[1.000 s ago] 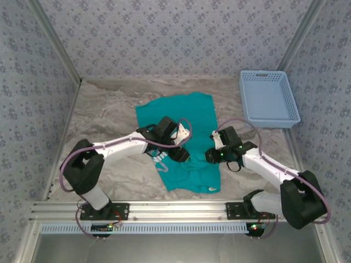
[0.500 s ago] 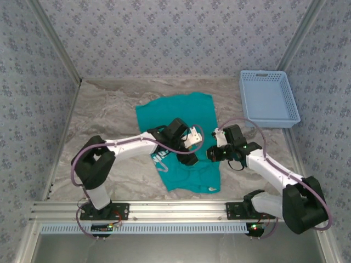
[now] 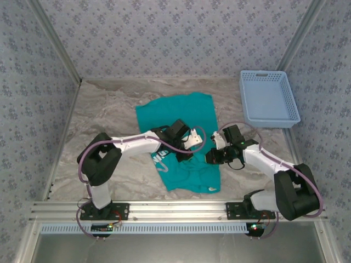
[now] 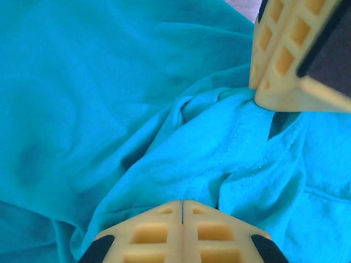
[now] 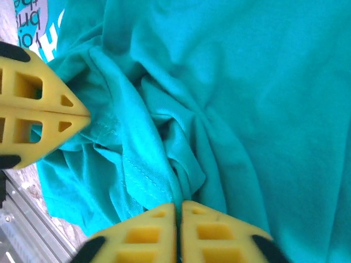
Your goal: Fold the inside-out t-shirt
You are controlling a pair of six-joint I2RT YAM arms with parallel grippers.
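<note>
At the middle of the marbled tabletop [image 3: 104, 109], teal inside-out t-shirt [image 3: 181, 112], bunched at its near part, with left end effector [image 4: 182, 203] and right end effector [image 5: 179, 205] each clamped together on a fabric fold

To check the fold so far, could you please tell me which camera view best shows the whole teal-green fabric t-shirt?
The top external view: the teal-green fabric t-shirt lies on the marbled table, its outline mostly visible. The left wrist view gives bunched cloth close up; the right wrist adds stitching and some printed lettering.
</note>
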